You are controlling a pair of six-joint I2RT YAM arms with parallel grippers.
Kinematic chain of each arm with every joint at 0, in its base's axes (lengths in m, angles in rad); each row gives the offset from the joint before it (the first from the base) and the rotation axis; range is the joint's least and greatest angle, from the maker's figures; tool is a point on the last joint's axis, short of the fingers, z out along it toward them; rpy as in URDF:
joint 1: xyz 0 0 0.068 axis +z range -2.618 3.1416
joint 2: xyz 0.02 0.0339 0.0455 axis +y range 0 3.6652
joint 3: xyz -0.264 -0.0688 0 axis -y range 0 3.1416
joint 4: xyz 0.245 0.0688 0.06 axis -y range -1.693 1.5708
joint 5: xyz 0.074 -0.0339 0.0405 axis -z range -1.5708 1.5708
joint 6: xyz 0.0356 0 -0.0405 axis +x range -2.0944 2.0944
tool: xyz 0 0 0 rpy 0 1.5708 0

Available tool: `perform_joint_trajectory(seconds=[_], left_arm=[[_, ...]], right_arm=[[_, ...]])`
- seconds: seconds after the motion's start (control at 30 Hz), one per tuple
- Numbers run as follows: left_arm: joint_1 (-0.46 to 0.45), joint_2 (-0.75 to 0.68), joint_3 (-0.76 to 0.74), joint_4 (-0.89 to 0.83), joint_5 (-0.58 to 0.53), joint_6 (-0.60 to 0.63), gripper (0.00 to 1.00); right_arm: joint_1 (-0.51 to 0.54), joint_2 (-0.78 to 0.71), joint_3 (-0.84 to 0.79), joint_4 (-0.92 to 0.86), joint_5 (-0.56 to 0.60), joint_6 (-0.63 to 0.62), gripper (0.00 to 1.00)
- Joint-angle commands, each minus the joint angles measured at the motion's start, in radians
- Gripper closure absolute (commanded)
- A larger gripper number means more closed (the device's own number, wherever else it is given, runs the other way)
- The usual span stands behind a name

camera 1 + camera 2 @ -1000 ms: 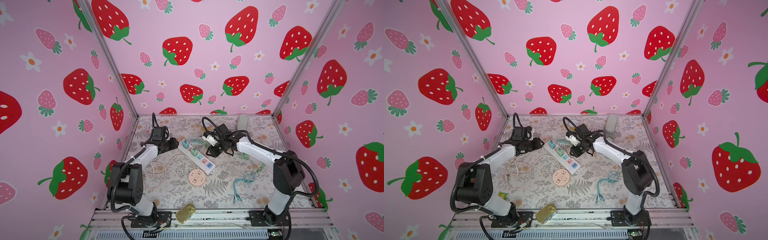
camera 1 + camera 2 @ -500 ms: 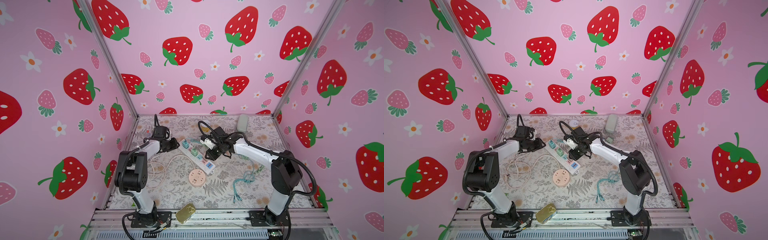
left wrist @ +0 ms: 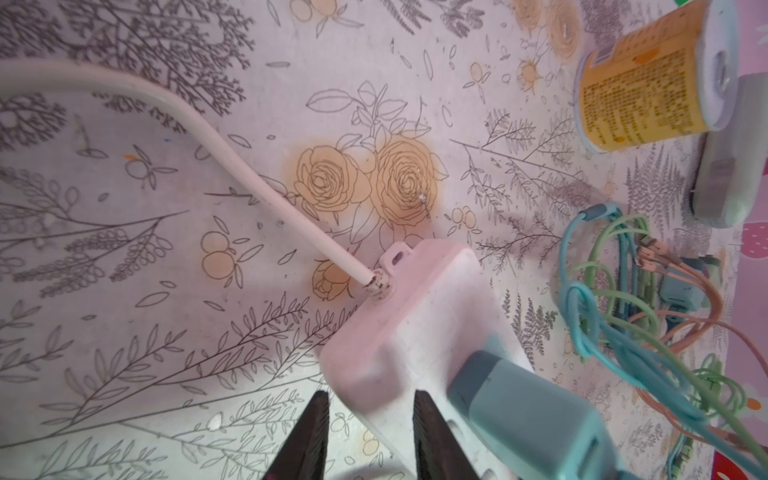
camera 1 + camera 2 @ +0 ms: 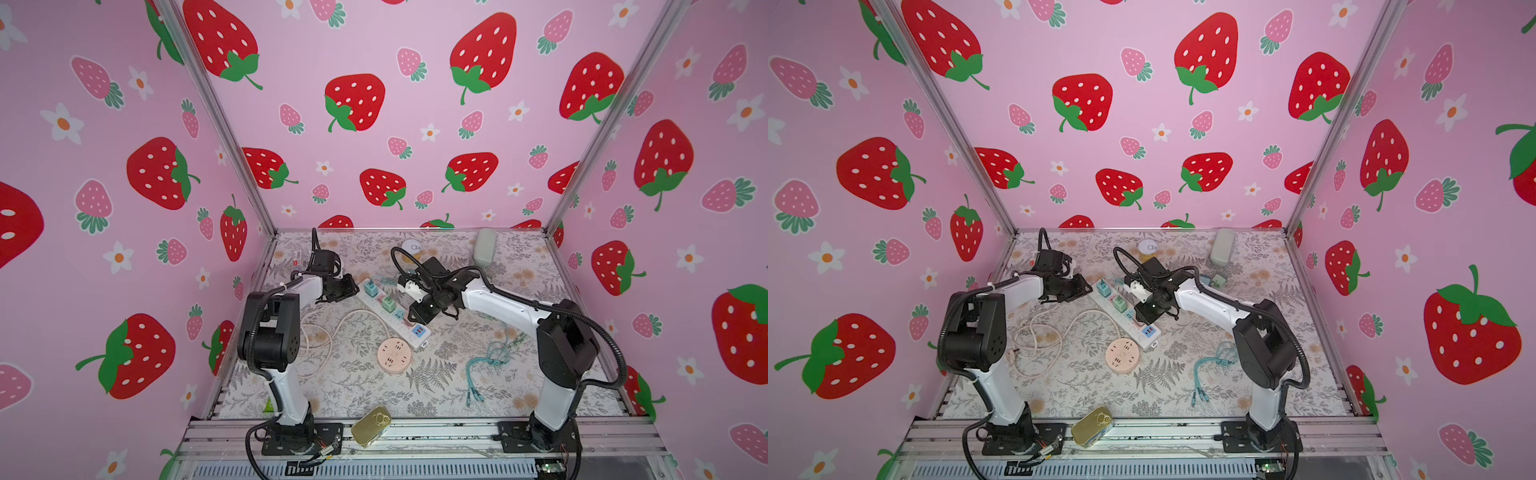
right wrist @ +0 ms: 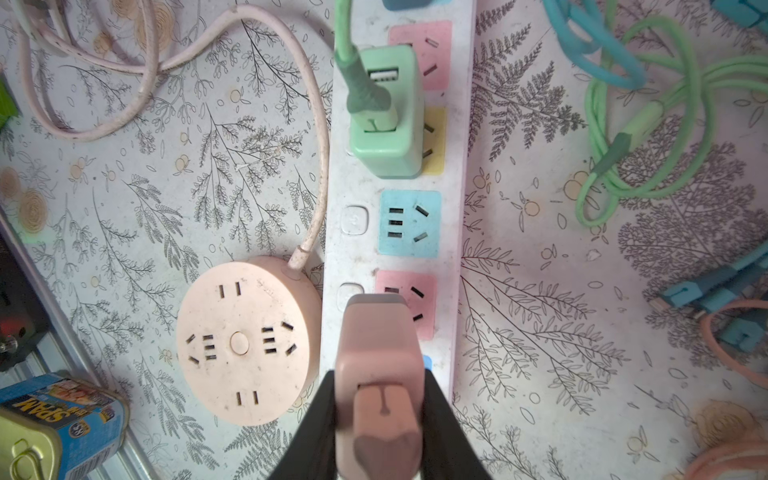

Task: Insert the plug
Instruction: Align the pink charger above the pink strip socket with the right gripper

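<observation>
Pink block-shaped plastic plug [image 5: 376, 349] is in hand. The right gripper [image 5: 379, 376] has its fingers clamped on the plug's two flanks. The plug's nose sits over the pink socket [image 5: 419, 303] on the long white plastic power strip [image 5: 359, 249], offset to one side, so some of the slots show beside it. The prongs are hidden and I can't tell whether they've entered.

My read: pick and carry are done, line-up is in hand, and the push-in and seating are left.

Along the strip, the blue socket [image 5: 409, 224] next door is free. Beyond it a green charger cube [image 5: 386, 116] is seated at the yellow socket [image 5: 434, 141].

The left gripper [image 3: 369, 395] is at the strip's cord end with its fingers apart, astride a corner of the housing. A gap shows on one side, so I judge the brace isn't set yet.

A round pink socket hub [image 5: 245, 340] lies right against the strip on the floral worktop [image 5: 540, 374]. It could get nudged if the strip slides during the push.
</observation>
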Motion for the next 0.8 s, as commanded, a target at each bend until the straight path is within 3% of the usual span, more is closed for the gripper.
perform_joint_trajectory(seconds=[0.0, 0.77], left_arm=[[0.006, 0.004, 0.028, -0.016, 0.004, 0.009, 0.64], [0.024, 0.013, 0.019, -0.006, 0.038, 0.018, 0.65]], right_arm=[[0.011, 0.028, 0.033, -0.022, 0.016, -0.003, 0.91], [0.024, 0.066, 0.055, -0.014, 0.073, 0.016, 0.91]])
